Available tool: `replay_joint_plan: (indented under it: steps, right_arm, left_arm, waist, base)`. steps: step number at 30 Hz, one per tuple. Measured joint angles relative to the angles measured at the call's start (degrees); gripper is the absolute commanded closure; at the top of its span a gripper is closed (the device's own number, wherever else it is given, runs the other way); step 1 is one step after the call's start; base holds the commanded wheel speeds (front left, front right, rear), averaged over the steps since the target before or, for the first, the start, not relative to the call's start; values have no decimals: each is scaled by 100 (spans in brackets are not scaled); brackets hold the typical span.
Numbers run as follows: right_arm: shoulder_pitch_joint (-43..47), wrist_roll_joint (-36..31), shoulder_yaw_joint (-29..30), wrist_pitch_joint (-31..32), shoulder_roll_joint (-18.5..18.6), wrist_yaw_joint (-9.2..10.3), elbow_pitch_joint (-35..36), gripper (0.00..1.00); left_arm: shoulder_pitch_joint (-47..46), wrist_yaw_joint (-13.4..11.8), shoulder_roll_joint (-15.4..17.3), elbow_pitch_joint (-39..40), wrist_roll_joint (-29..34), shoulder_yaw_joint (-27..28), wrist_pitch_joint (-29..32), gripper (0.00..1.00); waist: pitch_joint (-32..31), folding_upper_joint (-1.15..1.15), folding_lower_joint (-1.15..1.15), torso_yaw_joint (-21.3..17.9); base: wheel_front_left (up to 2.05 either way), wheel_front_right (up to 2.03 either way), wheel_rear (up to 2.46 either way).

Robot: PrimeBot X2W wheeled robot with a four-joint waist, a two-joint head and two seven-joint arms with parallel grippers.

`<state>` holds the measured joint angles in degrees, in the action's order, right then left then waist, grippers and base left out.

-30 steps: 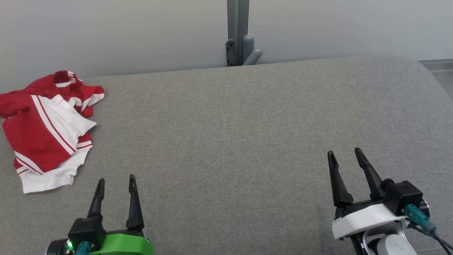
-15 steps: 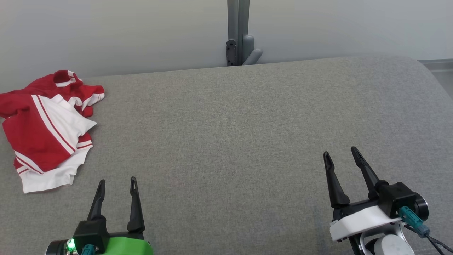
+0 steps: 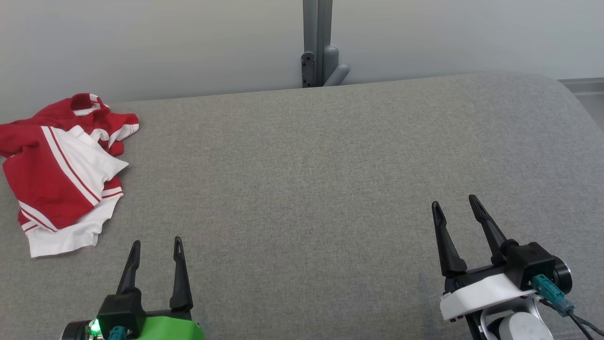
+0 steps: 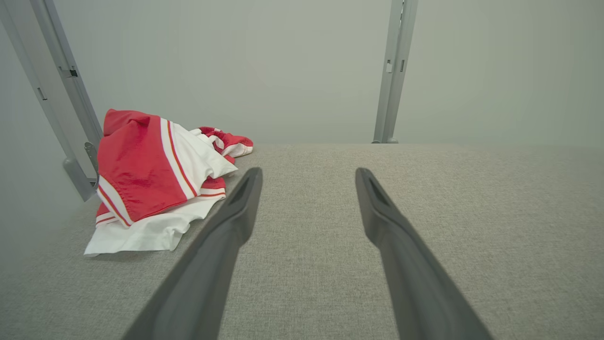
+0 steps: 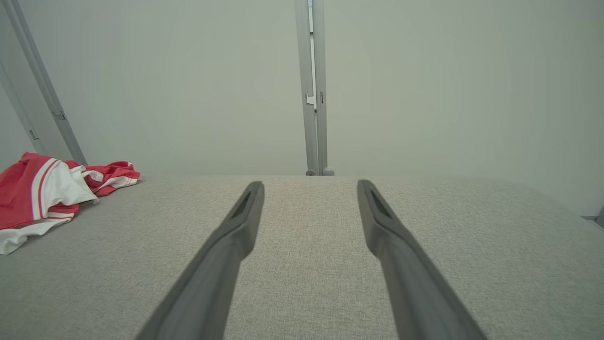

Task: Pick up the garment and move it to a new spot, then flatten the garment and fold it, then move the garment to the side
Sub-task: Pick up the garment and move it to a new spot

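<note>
A red and white jersey lies crumpled at the far left corner of the grey fabric surface. It reaches the left edge and comes close to the back edge. Its red part with white stripes is on top, and a white part spreads out under it toward the front. The collar is bunched at the back.

The left gripper hangs over the front edge of the surface, on the left side. Its two dark fingers are spread apart with nothing between them. The jersey is near it, further back and more to the left, and the two are not touching.

The right gripper hangs over the front right part of the surface, well apart from the jersey. Its fingers are also spread wide and hold nothing.

Behind the middle of the back edge a grey metal post stands upright against the pale wall. In the left wrist view a second post, tilted, rises behind the jersey.
</note>
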<state>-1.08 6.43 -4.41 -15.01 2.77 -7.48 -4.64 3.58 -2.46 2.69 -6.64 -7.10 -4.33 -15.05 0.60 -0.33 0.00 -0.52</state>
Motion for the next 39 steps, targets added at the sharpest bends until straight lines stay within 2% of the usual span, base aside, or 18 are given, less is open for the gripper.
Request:
replay_joint_plan:
  steps: [14,20,27,39]
  right_arm:
    - [2,19,40,0,0,0,3,0]
    - [41,18,129,-3,3,0,-3,0]
    - [121,20,132,-3,4,0,-11,0]
    - [213,211,-5,-4,2,-1,-71,0]
  left_arm:
    - [-1,18,0,-35,-25,-1,0,0]
    - [-3,-9,1,-34,-37,-44,0,0]
    - [14,-7,2,-44,-34,13,-9,0]
    - [309,94,8,-71,80,322,-9,0]
  waist:
    - [3,0,0,52]
    - [-21,0,0,254]
    - [-86,0,0,796]
    - [-245,0,0,2160]
  base:
    - [0,0,0]
    - [0,0,0]
    - [0,0,0]
    - [0,0,0]
